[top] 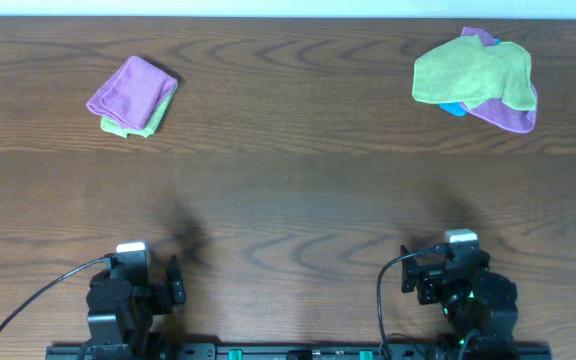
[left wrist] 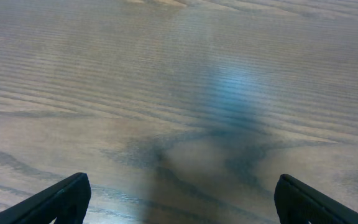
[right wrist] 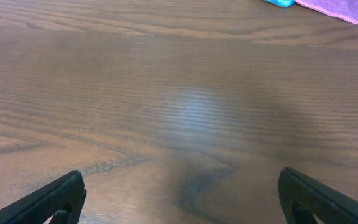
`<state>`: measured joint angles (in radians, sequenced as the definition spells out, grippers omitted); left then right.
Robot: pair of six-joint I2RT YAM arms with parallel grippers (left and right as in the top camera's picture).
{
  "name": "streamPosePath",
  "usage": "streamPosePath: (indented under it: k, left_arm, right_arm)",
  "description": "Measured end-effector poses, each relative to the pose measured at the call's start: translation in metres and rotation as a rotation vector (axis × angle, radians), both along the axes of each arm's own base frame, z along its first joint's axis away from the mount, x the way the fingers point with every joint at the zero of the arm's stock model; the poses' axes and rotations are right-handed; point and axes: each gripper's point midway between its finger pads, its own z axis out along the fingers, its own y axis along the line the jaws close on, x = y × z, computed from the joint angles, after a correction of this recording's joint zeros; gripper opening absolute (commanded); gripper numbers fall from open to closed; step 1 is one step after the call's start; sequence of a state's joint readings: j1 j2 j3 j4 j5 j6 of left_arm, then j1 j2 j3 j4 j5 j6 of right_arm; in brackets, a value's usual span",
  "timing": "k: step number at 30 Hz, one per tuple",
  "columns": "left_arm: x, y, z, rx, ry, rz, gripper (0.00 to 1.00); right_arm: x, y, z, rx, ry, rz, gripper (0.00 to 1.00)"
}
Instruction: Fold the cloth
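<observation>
Evidently at the very start. On wide wooden tabletop (top: 288,200), cloth (top: 468,72) lying crumpled at upper right of the frame, over a purple cloth (top: 513,115). Left end effector (left wrist: 180,193) and right end effector (right wrist: 180,190) at bottom edge, wide open, empty. Next, probably: reach far, spread flat.

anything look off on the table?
Far right: the lime-green cloth lies crumpled in a heap over a purple cloth, with a blue cloth peeking out beneath. The folded stack at far left looks tidy by contrast.
</observation>
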<state>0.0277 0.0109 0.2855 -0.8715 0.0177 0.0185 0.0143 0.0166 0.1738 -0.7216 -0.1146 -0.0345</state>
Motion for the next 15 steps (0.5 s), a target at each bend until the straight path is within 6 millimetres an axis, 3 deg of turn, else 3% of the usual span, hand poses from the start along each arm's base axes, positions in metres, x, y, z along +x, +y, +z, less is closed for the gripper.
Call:
streamPosePath:
  k: [12, 15]
  left_arm:
    - [0.000, 0.000, 0.000, 0.000, 0.000, 0.000, 0.95]
    - [0.000, 0.000, 0.000, 0.000, 0.000, 0.000, 0.95]
  right_arm:
    - [0.002, -0.011, 0.002, -0.011, 0.010, -0.068, 0.99]
    - [0.003, -0.021, 0.014, -0.002, 0.063, -0.139, 0.99]
